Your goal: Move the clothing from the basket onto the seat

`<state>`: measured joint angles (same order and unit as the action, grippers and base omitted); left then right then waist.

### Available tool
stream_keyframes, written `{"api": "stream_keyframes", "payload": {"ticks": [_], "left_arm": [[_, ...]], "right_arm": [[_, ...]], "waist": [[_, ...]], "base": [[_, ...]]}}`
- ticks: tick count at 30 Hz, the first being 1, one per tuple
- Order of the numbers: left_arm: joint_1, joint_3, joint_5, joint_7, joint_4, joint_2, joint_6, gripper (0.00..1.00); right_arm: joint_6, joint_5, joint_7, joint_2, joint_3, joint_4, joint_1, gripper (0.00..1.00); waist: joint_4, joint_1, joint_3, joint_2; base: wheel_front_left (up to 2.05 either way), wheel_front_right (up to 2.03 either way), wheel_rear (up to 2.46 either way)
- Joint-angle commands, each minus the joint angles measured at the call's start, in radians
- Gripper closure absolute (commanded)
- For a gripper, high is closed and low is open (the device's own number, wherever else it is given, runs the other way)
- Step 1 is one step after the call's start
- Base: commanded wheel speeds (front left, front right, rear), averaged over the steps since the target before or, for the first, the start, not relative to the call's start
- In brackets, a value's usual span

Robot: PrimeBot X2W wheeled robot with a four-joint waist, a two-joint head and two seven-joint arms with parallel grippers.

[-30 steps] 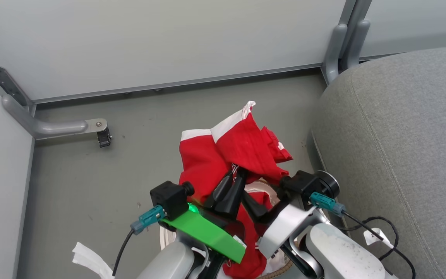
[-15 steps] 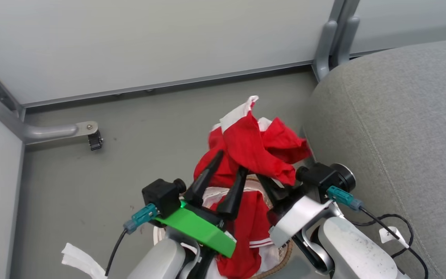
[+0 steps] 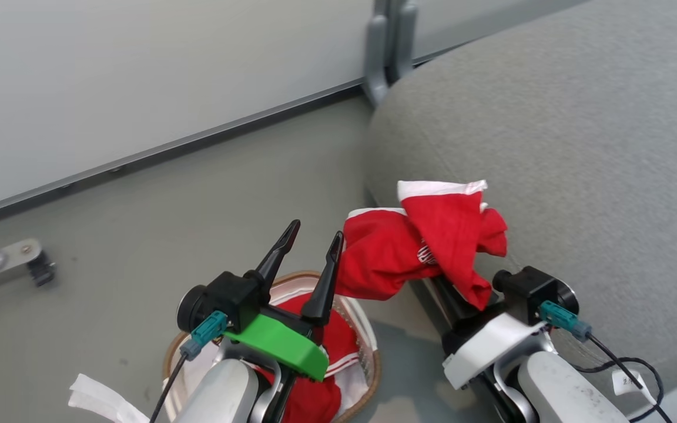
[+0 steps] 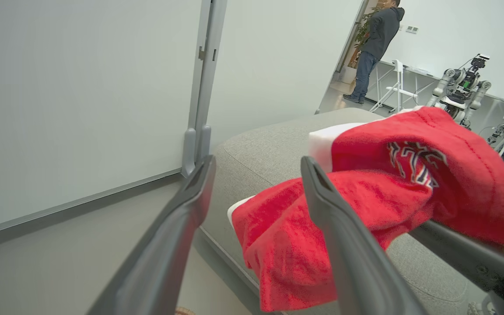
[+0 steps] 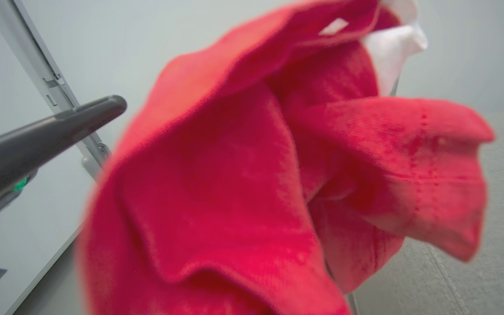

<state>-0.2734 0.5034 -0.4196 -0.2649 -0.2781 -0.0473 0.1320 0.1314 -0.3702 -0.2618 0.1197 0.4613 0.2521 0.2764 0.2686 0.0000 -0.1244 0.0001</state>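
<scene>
At the seat's [image 3: 550, 147] edge, a red garment [image 3: 409, 252] hangs bunched from the right gripper [image 3: 445, 302]. Its fingers hold the cloth, but their tips are buried in the folds, and its wrist view is mostly blurred red. Whether the cloth touches the seat I cannot tell. The left gripper [image 3: 317, 230] stands just beside, fingers wide, holding nothing. The basket [image 3: 376, 367] below is cut off and partly hidden by the left arm, with a second garment [image 3: 338, 335] inside.

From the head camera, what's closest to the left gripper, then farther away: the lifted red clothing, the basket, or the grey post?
1. lifted red clothing, just right of the left gripper.
2. basket, underneath it.
3. grey post, far off by the wall.
</scene>
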Motion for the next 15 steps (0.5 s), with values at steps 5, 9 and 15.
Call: {"api": "stream_keyframes", "payload": {"ticks": [5,9,15], "left_arm": [[0.009,-0.011,0.040,0.001,-0.021,-0.006,-0.002,0.00],[0.008,-0.016,0.046,0.001,-0.036,-0.006,-0.002,0.00],[-0.038,0.036,0.057,0.001,-0.070,-0.006,-0.002,0.00]], "right_arm": [[-0.001,-0.009,-0.005,0.007,-0.054,-0.015,-0.045,1.00],[-0.001,-0.014,-0.005,0.004,-0.083,-0.025,-0.068,1.00],[-0.001,-0.009,-0.005,-0.002,-0.159,-0.047,-0.096,1.00]], "waist": [[0.209,0.0000,-0.029,-0.0001],[0.263,0.0000,-0.040,-0.0001],[0.277,0.0000,-0.078,-0.0001]], "base": [[0.00,0.00,0.00],[0.00,0.00,0.00],[0.00,0.00,0.00]]}}
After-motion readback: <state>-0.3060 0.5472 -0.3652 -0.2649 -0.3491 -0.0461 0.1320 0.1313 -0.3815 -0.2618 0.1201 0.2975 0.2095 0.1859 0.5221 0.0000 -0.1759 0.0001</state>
